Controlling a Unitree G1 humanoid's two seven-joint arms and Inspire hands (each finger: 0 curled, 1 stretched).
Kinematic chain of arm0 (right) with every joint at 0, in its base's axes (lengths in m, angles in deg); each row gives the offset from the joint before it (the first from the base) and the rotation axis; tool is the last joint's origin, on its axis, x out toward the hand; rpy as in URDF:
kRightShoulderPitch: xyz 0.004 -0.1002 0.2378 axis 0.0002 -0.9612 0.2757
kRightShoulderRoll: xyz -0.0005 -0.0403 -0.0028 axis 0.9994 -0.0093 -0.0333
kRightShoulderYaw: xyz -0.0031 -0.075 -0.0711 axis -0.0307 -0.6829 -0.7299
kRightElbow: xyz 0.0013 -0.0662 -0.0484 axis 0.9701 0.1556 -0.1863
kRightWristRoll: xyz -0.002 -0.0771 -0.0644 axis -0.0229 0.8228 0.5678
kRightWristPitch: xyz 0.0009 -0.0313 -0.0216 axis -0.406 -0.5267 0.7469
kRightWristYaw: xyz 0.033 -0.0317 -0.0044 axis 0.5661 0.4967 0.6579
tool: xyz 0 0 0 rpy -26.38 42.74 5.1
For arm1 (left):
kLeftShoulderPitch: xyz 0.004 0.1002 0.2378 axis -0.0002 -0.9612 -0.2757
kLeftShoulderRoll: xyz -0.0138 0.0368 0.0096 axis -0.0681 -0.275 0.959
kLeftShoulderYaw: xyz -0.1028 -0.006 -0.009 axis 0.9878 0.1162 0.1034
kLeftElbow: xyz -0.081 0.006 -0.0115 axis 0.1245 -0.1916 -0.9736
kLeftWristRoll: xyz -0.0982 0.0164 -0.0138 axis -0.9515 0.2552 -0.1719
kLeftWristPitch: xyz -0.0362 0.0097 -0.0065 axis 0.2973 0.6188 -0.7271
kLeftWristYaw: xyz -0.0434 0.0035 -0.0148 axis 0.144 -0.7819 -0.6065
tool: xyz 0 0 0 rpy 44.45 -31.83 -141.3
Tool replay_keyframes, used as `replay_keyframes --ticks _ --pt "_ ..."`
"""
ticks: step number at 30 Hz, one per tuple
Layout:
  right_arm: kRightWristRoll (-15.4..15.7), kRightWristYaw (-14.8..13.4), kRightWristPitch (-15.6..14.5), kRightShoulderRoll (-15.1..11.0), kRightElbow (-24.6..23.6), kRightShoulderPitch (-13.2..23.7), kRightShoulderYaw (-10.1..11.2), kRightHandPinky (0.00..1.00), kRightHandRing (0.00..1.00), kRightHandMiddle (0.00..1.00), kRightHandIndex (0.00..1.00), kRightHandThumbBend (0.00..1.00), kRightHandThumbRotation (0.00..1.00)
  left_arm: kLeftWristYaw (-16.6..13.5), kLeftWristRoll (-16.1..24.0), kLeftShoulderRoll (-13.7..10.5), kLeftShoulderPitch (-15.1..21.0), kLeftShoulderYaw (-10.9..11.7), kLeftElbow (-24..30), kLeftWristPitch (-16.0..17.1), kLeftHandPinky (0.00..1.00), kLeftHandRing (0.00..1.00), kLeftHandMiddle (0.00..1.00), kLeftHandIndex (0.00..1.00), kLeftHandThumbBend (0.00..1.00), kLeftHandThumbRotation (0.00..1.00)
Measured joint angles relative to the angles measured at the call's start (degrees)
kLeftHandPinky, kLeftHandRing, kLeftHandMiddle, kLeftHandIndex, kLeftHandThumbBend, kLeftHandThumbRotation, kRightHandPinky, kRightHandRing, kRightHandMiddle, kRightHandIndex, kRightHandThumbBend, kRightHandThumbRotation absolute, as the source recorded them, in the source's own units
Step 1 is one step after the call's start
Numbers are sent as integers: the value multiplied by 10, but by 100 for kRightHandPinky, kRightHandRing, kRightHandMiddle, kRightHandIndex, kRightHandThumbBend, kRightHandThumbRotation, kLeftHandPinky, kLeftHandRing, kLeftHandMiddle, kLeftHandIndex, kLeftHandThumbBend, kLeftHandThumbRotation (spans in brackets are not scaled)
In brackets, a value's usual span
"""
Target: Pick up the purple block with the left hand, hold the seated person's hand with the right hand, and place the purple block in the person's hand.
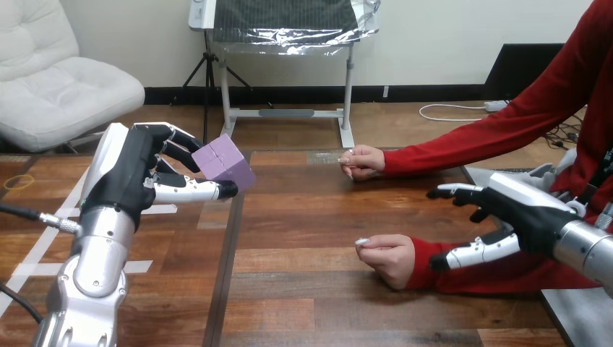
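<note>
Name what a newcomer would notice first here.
The purple block stands out, held off the table in the left hand's curled fingers at the view's left. At the right, the right hand is open just to the right of the person's nearer hand, which rests curled on the table. The farther hand lies beyond it.

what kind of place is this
Likely a tabletop test setup for robot-to-person handovers: a wooden table, the left hand gripping a purple block, and the person's nearer hand resting on the table.

Black-and-white robot hand (124,170), silver forearm (94,253)
</note>
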Motion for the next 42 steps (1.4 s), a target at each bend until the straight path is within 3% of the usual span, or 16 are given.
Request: replay_keyframes --ticks 18,42 --pt "19 -2 -5 0 10 9 -34 82 91 93 89 100 41 0 0 0 0 1 1 -3 21 29 37 44 69 0" --pt "50 -15 -11 4 34 24 -78 74 85 87 83 100 26 1 -2 0 -1 3 1 -2 20 28 36 44 68 0"
